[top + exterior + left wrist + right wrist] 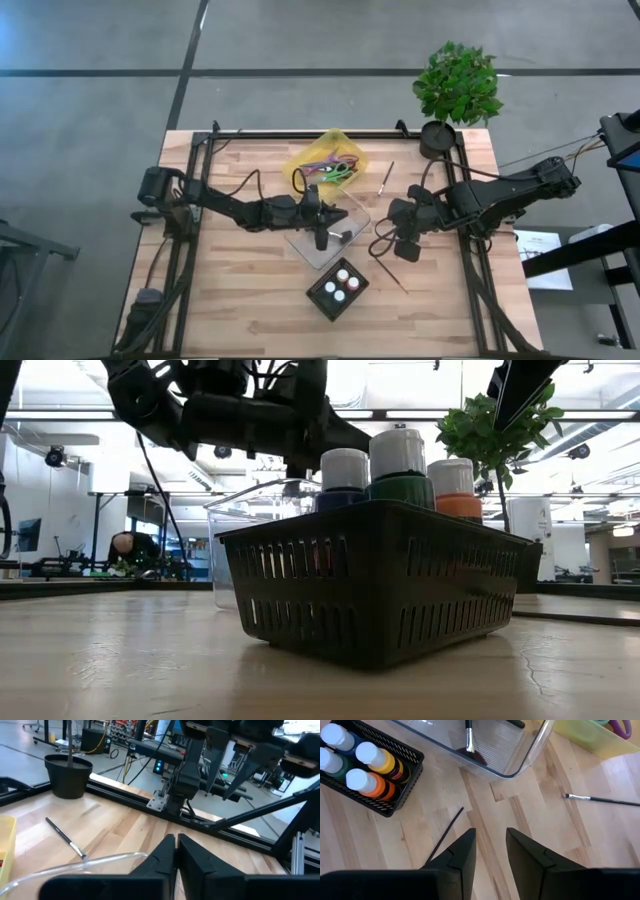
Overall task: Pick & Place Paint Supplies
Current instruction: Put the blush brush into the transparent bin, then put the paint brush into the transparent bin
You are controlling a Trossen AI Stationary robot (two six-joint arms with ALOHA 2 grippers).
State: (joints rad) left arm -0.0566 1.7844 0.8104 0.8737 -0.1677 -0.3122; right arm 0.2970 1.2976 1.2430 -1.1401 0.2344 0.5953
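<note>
Right claw (490, 851) part open, empty, above loose brush (445, 835) | you risk nudging it, missing grasp | left claw (176, 851) nearly closed over clear tray (325, 232)

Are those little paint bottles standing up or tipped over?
Upright: in the low view the paint bottles stand in the black basket, white caps on top.

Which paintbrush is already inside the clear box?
The brush with the dark reddish bristles lies in the clear plastic box. Two other brushes, one thin dark and one silver-banded, lie on the bare table.
</note>
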